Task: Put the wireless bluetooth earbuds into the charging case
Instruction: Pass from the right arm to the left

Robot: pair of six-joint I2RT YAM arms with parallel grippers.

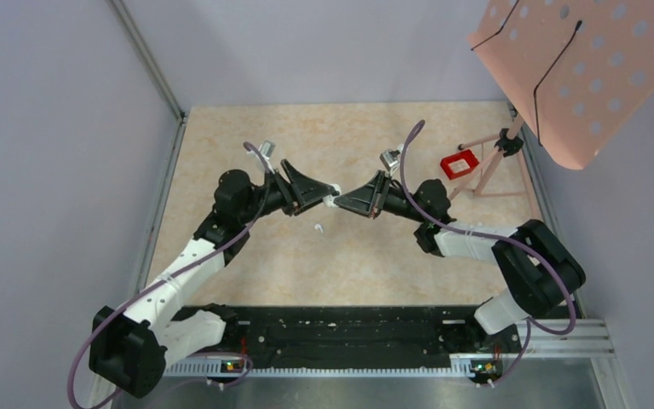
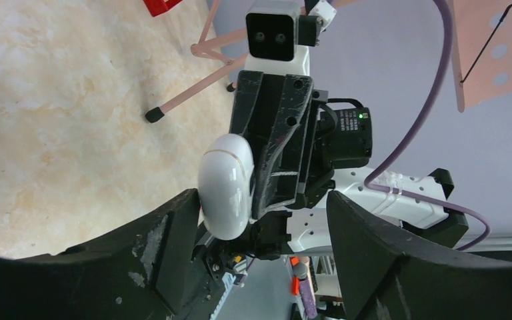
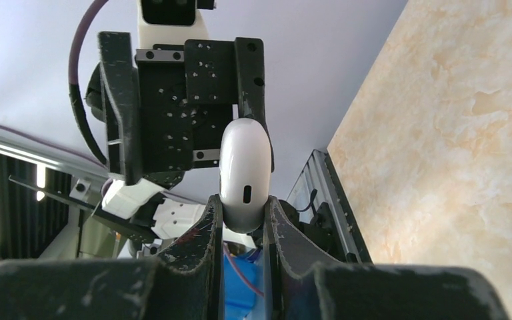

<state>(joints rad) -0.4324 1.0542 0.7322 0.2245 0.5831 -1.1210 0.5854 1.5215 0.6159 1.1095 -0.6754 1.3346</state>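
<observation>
While right gripper (image 3: 243, 210) pinches the charging case (image 3: 245, 167) mid-air above worktop (image 1: 375, 264) centre, left gripper (image 2: 260, 217) stands wide by it; one white earbud (image 1: 317, 228) lies loose on the worktop below, insertion looks undone

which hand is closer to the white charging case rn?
Right. The right hand is shut on the charging case, pinching one end. The left hand is open, fingers spread either side of it, not gripping.
</observation>
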